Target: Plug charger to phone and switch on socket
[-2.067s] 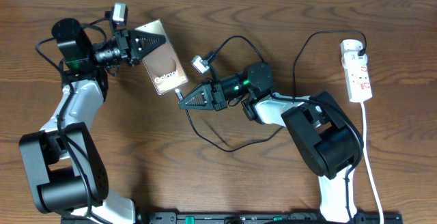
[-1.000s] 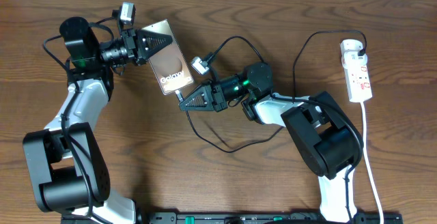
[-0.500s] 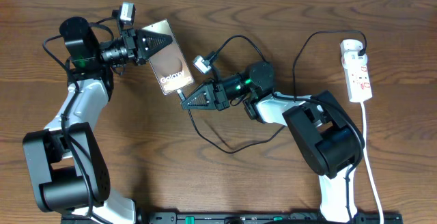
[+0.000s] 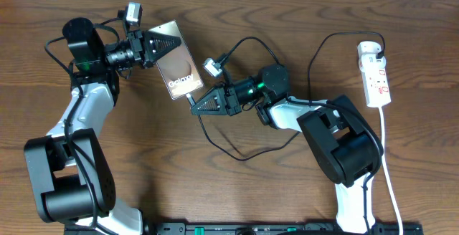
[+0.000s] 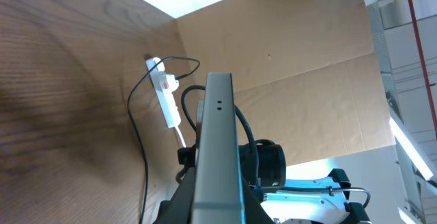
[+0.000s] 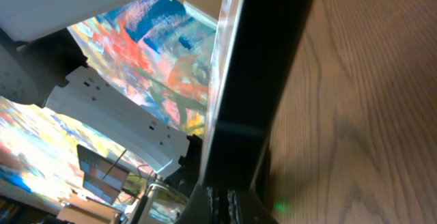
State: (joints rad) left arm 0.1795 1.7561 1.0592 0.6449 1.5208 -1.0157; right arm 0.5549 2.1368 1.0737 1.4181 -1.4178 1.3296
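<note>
1. White "Galaxy" lettering shows on the flat brownish-grey rectangular phone [image 4: 178, 66], held left of centre above the brown wooden table [image 4: 215, 192].
2. The left wrist view shows the phone edge-on, with the narrow white power-strip socket [image 5: 166, 98] beyond it. The right wrist view shows the phone's dark edge.
3. The left gripper [image 4: 172, 43] clamps the phone's far end. The right gripper [image 4: 192, 106] is closed on the tip of the thin black charger [image 4: 242, 157], just beside the phone's near edge.

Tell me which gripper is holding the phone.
The left gripper: its jaws are shut on the phone at the end away from the lettering. The right gripper is at the lettered end, jaws shut on the charger instead.
</note>
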